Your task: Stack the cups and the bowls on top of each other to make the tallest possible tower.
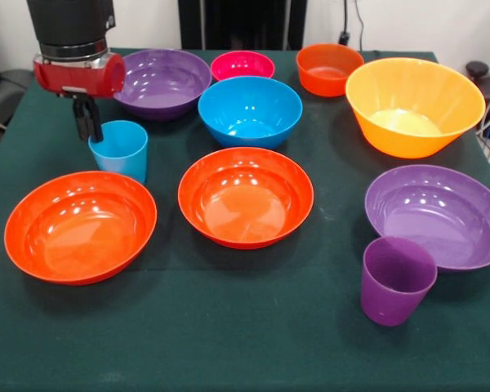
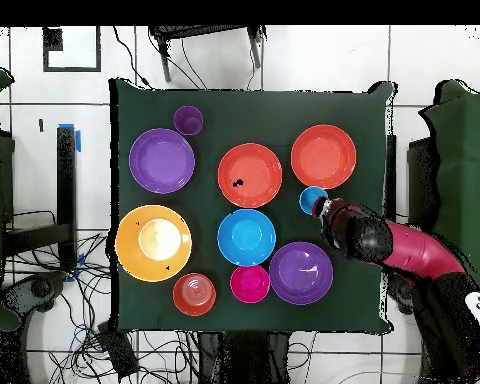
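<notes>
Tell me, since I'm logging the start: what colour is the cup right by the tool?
Light blue cup, clearest in the front view, beside the tool.

Dark green table cloth point(image 1: 229, 327). Beside the medium blue bowl point(image 1: 250, 110): small pink bowl point(image 1: 242, 64), wide orange-red bowl point(image 1: 245, 196), light blue cup point(image 1: 119, 149).

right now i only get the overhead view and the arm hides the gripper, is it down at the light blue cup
observer: yes. In the front view the gripper hangs low, its tip about level with the rim of the light blue cup, at the cup's picture-left edge. I cannot tell if they touch.
operator: which bowl stands tallest
observer: the yellow-orange bowl. From the side its rim sits clearly higher than that of the medium blue bowl.
</notes>
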You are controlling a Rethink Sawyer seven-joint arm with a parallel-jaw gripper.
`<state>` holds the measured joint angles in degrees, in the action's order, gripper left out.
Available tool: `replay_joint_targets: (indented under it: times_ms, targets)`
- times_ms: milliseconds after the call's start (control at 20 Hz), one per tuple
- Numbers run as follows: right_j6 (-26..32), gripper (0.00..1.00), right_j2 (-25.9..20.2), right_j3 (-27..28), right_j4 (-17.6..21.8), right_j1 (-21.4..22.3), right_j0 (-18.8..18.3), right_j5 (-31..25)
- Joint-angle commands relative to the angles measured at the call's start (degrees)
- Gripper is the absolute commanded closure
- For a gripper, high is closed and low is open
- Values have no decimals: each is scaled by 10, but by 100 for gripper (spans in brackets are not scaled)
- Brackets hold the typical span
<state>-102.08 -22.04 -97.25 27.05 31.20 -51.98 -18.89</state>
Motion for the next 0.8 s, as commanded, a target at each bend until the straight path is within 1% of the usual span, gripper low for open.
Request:
replay_joint_targets:
  times_ms: [50, 350, 800]
  targets:
    - [97, 100, -42, -15, 60, -32, 24, -62]
    - [99, 100, -39, -13, 60, -29, 26, -71]
    - [89, 100, -26, -9, 61, -20, 41, -76]
